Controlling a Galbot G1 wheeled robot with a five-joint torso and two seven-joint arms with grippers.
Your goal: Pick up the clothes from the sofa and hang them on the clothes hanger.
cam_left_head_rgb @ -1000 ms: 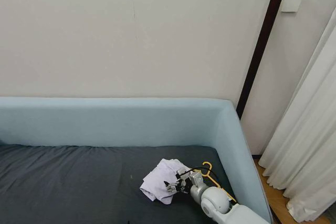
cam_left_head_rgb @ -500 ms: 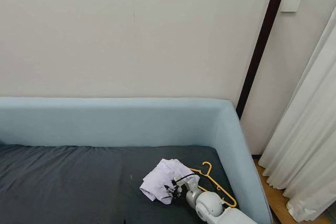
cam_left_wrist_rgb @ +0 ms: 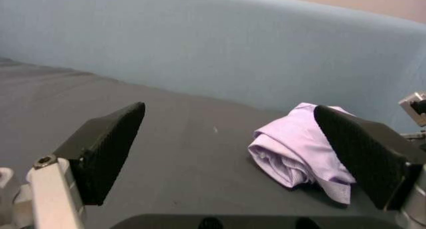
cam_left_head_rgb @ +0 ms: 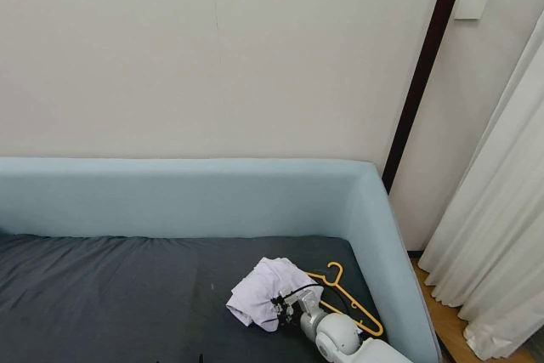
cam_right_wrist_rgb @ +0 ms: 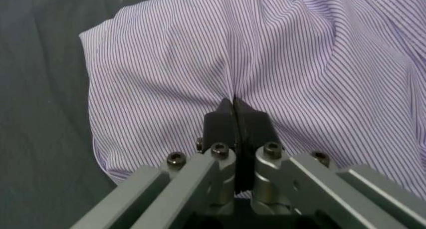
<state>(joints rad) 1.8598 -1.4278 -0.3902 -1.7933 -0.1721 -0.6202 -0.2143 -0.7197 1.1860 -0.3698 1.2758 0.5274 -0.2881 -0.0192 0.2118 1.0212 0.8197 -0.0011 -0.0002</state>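
A crumpled lilac striped shirt (cam_left_head_rgb: 257,290) lies on the dark sofa seat (cam_left_head_rgb: 110,295) near its right end. A yellow clothes hanger (cam_left_head_rgb: 344,295) lies flat just right of it. My right gripper (cam_left_head_rgb: 279,304) sits at the shirt's near edge; in the right wrist view its fingers (cam_right_wrist_rgb: 234,120) are pressed together with a fold of the shirt (cam_right_wrist_rgb: 280,64) pinched between them. My left gripper (cam_left_wrist_rgb: 233,159) hovers low over the seat, open wide, with the shirt (cam_left_wrist_rgb: 300,149) ahead between its black pads (cam_left_wrist_rgb: 109,141).
The sofa's light blue backrest (cam_left_head_rgb: 187,197) and right armrest (cam_left_head_rgb: 387,269) bound the seat. White curtains (cam_left_head_rgb: 501,235) and a dark door frame (cam_left_head_rgb: 421,74) stand to the right. Open seat stretches to the left.
My right gripper has moved down and closed on the near edge of the shirt, uncovering more of the hanger. The shirt stays in place.
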